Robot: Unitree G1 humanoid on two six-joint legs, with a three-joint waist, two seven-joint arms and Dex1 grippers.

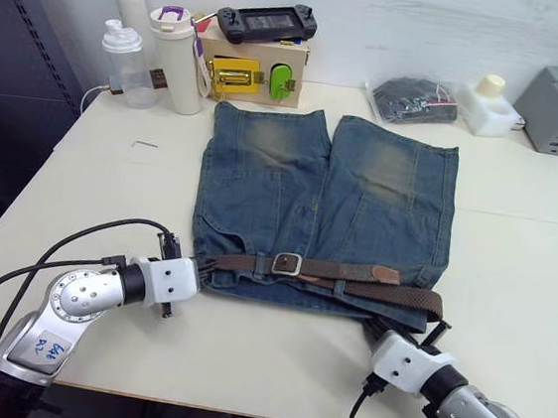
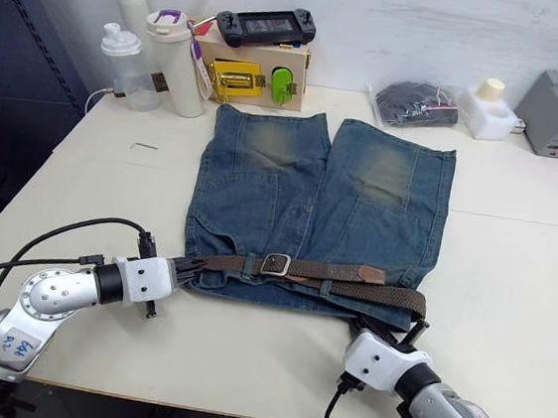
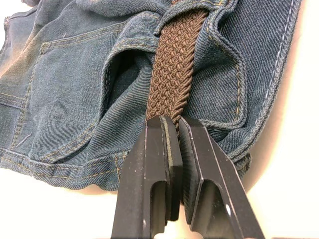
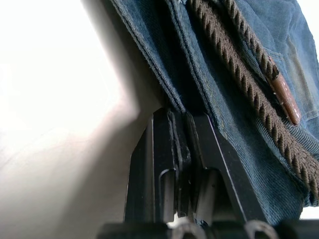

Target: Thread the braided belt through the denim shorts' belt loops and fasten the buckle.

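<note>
Braided dark brown belt (image 1: 351,282) is sitting across the waistband of the faded blue denim shorts (image 1: 321,189), which lie flat on your white table (image 1: 515,244) with the waist at the near edge and the legs pointing to the far side. Its silver rectangular buckle (image 1: 286,264) is near the middle of the waist, with the brown leather tip (image 1: 385,274) just right of it, lying on the strap.

Your left gripper (image 3: 174,130) is at the left end of the waistband, fingers pressed together on the belt right where it comes out of the denim fold. Your right gripper (image 4: 185,122) is at the near right corner of the shorts, fingers squeezed together on the denim edge, with the belt running just beside it.
</note>
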